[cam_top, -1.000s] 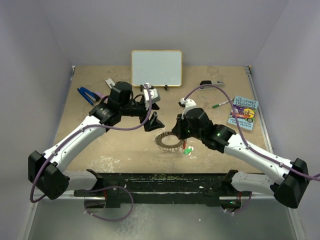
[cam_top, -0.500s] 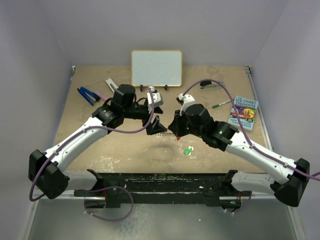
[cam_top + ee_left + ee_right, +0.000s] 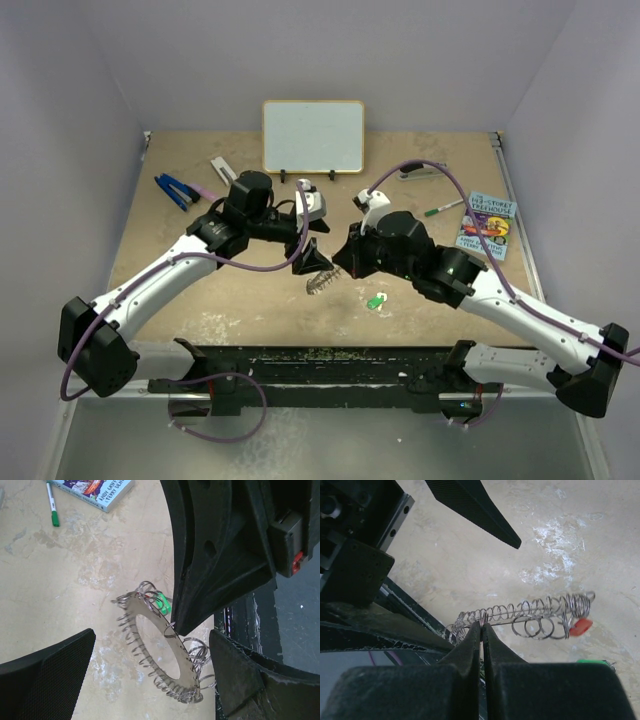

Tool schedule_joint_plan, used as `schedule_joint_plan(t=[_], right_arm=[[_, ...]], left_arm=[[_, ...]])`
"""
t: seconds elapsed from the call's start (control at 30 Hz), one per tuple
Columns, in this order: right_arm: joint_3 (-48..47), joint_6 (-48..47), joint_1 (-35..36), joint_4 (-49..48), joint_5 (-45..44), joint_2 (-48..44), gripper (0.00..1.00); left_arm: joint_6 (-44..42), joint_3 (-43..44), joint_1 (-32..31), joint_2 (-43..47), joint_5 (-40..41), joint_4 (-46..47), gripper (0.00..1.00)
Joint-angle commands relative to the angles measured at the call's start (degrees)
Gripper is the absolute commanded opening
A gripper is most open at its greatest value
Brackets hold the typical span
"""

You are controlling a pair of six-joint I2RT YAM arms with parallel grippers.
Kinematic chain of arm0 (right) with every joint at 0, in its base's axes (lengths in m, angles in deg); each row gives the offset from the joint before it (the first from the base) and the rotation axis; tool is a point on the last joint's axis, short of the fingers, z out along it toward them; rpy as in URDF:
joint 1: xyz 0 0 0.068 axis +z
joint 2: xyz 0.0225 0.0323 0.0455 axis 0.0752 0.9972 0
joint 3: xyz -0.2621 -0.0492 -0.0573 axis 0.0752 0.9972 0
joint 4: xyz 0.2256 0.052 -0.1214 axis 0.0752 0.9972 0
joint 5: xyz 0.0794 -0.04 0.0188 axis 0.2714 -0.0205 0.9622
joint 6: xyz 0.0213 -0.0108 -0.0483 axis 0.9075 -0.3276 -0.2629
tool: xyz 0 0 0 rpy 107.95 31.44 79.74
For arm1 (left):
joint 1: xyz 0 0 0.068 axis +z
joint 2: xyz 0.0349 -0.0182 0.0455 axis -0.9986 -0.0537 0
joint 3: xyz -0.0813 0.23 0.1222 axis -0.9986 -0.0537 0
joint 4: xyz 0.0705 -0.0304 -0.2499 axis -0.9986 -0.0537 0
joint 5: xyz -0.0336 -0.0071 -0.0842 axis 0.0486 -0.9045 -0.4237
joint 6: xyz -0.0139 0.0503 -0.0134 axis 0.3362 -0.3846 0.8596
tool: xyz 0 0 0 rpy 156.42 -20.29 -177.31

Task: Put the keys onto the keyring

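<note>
My right gripper (image 3: 481, 625) is shut on the rim of the keyring (image 3: 530, 615), a flat silver ring fringed with small wire loops, and holds it tilted above the table. From above, the keyring (image 3: 320, 281) hangs between both grippers. The open left gripper (image 3: 154, 634) has one finger on each side of the keyring (image 3: 134, 605) without touching it. A red key (image 3: 580, 626) sits against the ring's far end; I cannot tell whether it hangs on a loop. The green key (image 3: 376, 300) lies on the table under the right arm.
A whiteboard (image 3: 313, 136) stands at the back. To the right lie a book (image 3: 486, 225) and a green-capped pen (image 3: 440, 209). Blue-handled pliers (image 3: 175, 188) lie at the back left. A black rail (image 3: 320, 360) runs along the near edge.
The keyring was already in the right gripper a second ago; the right gripper has lifted it higher and it now hangs tilted. The left gripper has barely moved.
</note>
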Motion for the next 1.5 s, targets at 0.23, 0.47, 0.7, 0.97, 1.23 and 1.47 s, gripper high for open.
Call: schedule_joint_plan(t=[0.23, 0.47, 0.7, 0.97, 1.23, 1.47], right_arm=[[-3.2, 0.5, 0.5, -4.3, 4.4, -3.8, 0.0], [-3.5, 0.7, 0.6, -2.4, 3.2, -4.8, 0.0], [-3.7, 1.1, 0.7, -2.0, 2.5, -4.8, 0.0], [-4.4, 1.4, 1.4, -2.5, 2.1, -4.3, 0.0], [-4.6, 1.8, 2.1, -2.5, 1.3, -4.3, 0.0], [-5.0, 1.8, 2.4, -2.4, 0.8, -4.2, 0.0]], left_arm=[[-7.0, -0.3, -0.4, 0.9, 2.7, -1.7, 0.98], [-11.9, 2.7, -0.4, 1.6, 6.9, -6.5, 0.98], [-13.5, 7.6, -0.4, 1.9, 4.0, -12.7, 0.98], [-7.0, 8.2, -0.5, 1.3, -8.3, -10.7, 0.98], [-6.5, 6.5, -1.6, 0.8, -8.3, -9.1, 0.98], [-7.6, 6.1, -1.8, 0.9, -6.0, -9.4, 0.98]])
